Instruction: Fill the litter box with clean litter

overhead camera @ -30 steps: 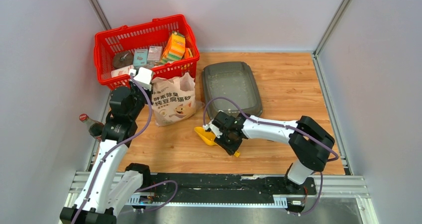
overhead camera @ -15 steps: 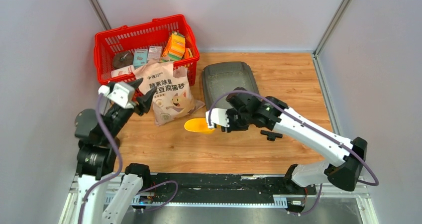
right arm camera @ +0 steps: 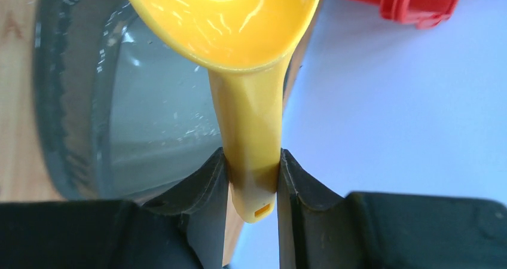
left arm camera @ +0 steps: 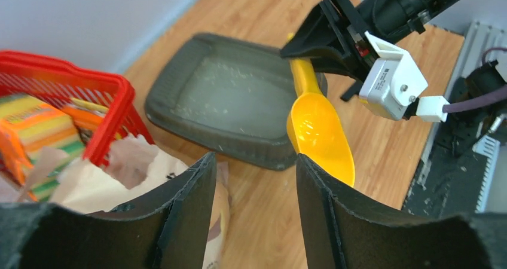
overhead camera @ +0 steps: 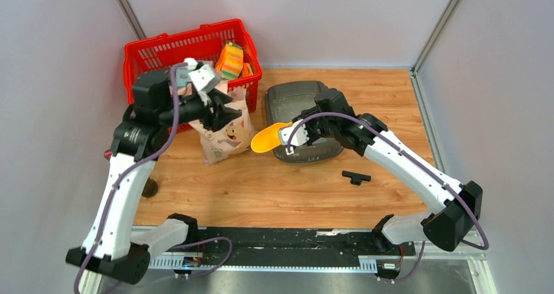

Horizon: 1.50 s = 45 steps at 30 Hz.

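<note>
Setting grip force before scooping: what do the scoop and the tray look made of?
Scoop: probably hard plastic, glossy yellow, with sharp highlights in its bowl. Tray: apparently moulded plastic, dark grey and smooth, seemingly translucent, since the right wrist view shows light through its wall.

The litter box (overhead camera: 291, 100) sits in the upper centre of the overhead view, flat and open side up on the wooden counter (overhead camera: 385, 111). It is a shallow dark grey tray, rounded-rectangular with a flared rim, and its long side runs away from the near edge, turned slightly. The plastic is translucent, and the floor shows paler than the walls. In the left wrist view it fills the upper middle (left arm camera: 239, 134), seen at a slant. In the right wrist view it fills the left half (right arm camera: 78, 101).

The clean litter (left arm camera: 224, 72) is in the bag by the red basket, with only glints and marks on the tray floor.
</note>
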### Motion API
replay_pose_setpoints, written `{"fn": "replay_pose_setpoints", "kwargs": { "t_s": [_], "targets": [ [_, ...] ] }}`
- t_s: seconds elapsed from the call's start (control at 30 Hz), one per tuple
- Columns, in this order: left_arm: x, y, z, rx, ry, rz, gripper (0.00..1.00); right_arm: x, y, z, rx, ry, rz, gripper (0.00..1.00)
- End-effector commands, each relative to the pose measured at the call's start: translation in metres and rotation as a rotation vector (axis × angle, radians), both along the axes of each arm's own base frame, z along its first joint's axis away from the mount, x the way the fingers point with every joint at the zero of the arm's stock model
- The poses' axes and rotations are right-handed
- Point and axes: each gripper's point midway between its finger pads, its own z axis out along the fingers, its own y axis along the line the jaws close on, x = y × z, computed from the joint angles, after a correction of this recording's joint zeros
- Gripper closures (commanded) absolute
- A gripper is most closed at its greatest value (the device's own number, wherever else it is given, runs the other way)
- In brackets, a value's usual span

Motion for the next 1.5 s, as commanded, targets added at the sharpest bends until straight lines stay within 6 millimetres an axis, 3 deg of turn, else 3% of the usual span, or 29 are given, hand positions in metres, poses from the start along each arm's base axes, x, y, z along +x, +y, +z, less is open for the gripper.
{"fn": "replay_pose_setpoints", "kwargs": {
  "t_s": [0.0,0.2,0.27,0.4,0.63,1.03,1.13,1.27,1.3,1.37,1.4,1.43,1.47],
  "targets": [
    [0.009,-0.016,-0.003,0.057,0.043,-0.052,0.42,0.023,0.035,0.052,0.055,-0.208,0.083,1.00],
    [0.020,-0.041,-0.038,0.132,0.047,-0.090,0.48,0.035,0.048,0.073,0.048,-0.232,0.005,1.00],
    [0.023,-0.049,-0.036,0.138,0.008,-0.073,0.48,0.036,0.046,0.072,0.030,-0.217,-0.008,1.00],
    [0.042,-0.041,-0.054,0.256,-0.044,0.008,0.50,0.031,0.048,0.075,0.046,-0.198,0.010,1.00],
    [0.062,-0.034,-0.067,0.333,-0.081,0.066,0.57,0.023,0.051,0.070,0.061,-0.157,0.036,1.00],
    [0.051,-0.057,-0.096,0.313,0.016,-0.083,0.60,0.024,0.054,0.082,0.146,-0.149,0.000,1.00],
    [0.049,-0.063,-0.099,0.298,0.043,-0.112,0.69,0.022,0.053,0.080,0.151,-0.142,-0.001,1.00],
    [0.041,-0.072,-0.100,0.267,0.071,-0.179,1.00,0.020,0.050,0.078,0.170,-0.129,-0.017,1.00],
    [0.037,-0.074,-0.101,0.257,0.091,-0.191,1.00,0.023,0.048,0.079,0.189,-0.120,-0.038,0.98],
    [0.037,-0.072,-0.105,0.253,0.114,-0.175,1.00,0.027,0.046,0.095,0.319,-0.053,-0.134,0.76],
    [0.042,-0.070,-0.105,0.243,0.116,-0.134,1.00,0.036,0.034,0.103,0.386,-0.011,-0.209,0.65],
    [0.041,-0.065,-0.099,0.219,0.098,-0.112,1.00,0.040,0.032,0.098,0.425,0.076,-0.257,0.38],
    [0.041,-0.061,-0.113,0.211,0.120,-0.095,1.00,0.042,0.028,0.129,0.606,0.171,-0.368,0.24]
  ]
}}
